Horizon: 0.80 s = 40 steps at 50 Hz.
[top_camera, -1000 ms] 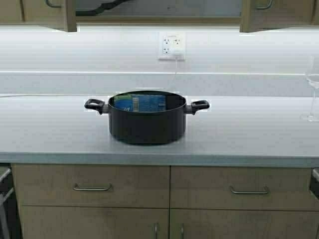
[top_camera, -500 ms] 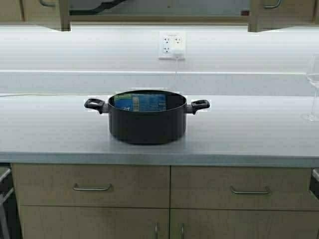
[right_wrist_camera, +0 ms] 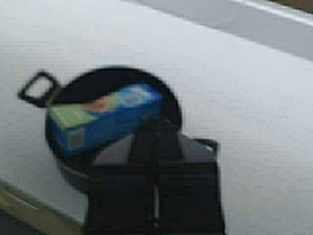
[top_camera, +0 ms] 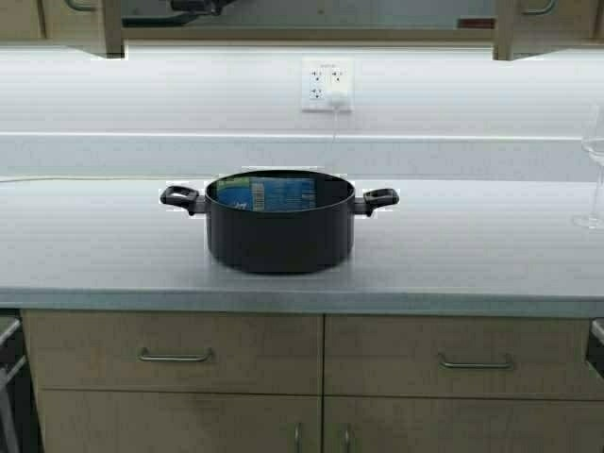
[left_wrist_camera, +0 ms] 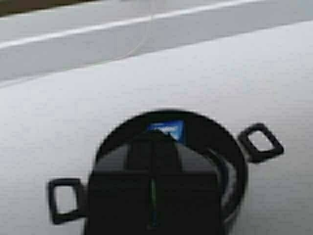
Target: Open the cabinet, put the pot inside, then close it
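The black pot (top_camera: 279, 236) stands in the middle of the counter with a blue box inside it. Only the bottom of the cabinet shows, at the top edge of the high view: its left door (top_camera: 80, 24) and right door (top_camera: 547, 24) stand swung apart, with a dark gap between them. My left gripper (left_wrist_camera: 154, 139) is shut and empty, high above the pot (left_wrist_camera: 215, 132). My right gripper (right_wrist_camera: 156, 128) is also shut and empty, above the pot (right_wrist_camera: 112, 81) and the box in it. Neither gripper shows clearly in the high view.
A wine glass (top_camera: 595, 160) stands at the counter's right edge. A wall outlet (top_camera: 326, 85) with a cord sits behind the pot. Base drawers (top_camera: 175, 354) with horizontal handles lie below the grey counter (top_camera: 472, 255).
Both cabinet doors have swung farther apart: the left door's edge moved left and the right door's edge moved right. The pot has not moved.
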Available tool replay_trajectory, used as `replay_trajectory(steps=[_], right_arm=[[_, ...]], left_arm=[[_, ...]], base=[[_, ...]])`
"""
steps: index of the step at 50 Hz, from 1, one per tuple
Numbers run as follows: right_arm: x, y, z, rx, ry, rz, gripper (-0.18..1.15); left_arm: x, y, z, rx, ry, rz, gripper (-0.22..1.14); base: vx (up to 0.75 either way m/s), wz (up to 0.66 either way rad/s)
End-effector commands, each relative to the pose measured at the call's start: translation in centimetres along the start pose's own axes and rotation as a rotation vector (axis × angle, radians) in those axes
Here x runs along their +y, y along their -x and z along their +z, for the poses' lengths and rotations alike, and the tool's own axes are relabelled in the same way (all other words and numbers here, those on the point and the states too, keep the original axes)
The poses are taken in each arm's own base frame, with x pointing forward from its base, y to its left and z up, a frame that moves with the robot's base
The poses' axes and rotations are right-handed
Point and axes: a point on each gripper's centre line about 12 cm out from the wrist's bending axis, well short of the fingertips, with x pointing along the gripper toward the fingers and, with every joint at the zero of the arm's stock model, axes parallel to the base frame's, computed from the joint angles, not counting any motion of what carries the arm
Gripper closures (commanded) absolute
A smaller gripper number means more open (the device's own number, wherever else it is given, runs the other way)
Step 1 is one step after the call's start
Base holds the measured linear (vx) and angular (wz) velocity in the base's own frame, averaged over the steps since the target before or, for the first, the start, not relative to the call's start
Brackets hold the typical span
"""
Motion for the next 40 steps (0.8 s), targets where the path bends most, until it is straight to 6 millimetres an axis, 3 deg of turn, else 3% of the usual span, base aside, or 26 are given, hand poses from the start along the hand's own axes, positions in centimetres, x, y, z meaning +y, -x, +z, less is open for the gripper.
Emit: replay_trajectory(steps=[1, 8, 11, 15, 18, 20, 25, 34, 40], right_arm=[[-2.2, 3.1, 0.9, -0.059, -0.008, -0.067, 0.92], [-1.4, 5.0, 1.2, -0.096, -0.028, -0.055, 0.78], [-0.3, 5.7, 1.1, -0.107, -0.066, -0.026, 0.6], [0.9, 6.8, 0.9, -0.117, -0.148, 0.013, 0.27], [2.0, 7.5, 0.2, -0.116, -0.224, 0.048, 0.02], [2.9, 7.7, -0.6, -0.1, -0.264, 0.074, -0.07], [5.7, 7.6, -3.1, -0.032, -0.343, 0.147, -0.07], [10.8, 7.2, -9.6, -0.047, -0.397, 0.177, -0.07], [11.8, 6.7, -14.0, -0.07, -0.47, 0.13, -0.07]], left_arm=[[1.8, 2.6, 1.6, -0.088, 0.019, 0.055, 0.89], [1.6, 5.0, 2.1, -0.172, 0.03, 0.066, 0.81], [0.7, 6.2, 2.2, -0.204, 0.054, 0.042, 0.69], [-0.5, 8.0, 2.1, -0.24, 0.106, 0.002, 0.43], [-1.7, 9.3, 1.2, -0.241, 0.155, -0.044, 0.23], [-2.3, 10.1, 0.4, -0.233, 0.196, -0.073, 0.11], [-3.4, 11.8, -2.7, -0.214, 0.327, -0.121, -0.11], [-4.2, 13.6, -10.1, -0.137, 0.547, -0.168, -0.11], [-4.5, 14.0, -14.5, -0.114, 0.633, -0.223, -0.11]], base=[[0.0, 0.0], [0.0, 0.0], [0.0, 0.0], [0.0, 0.0], [0.0, 0.0], [0.0, 0.0], [0.0, 0.0], [0.0, 0.0], [0.0, 0.0]])
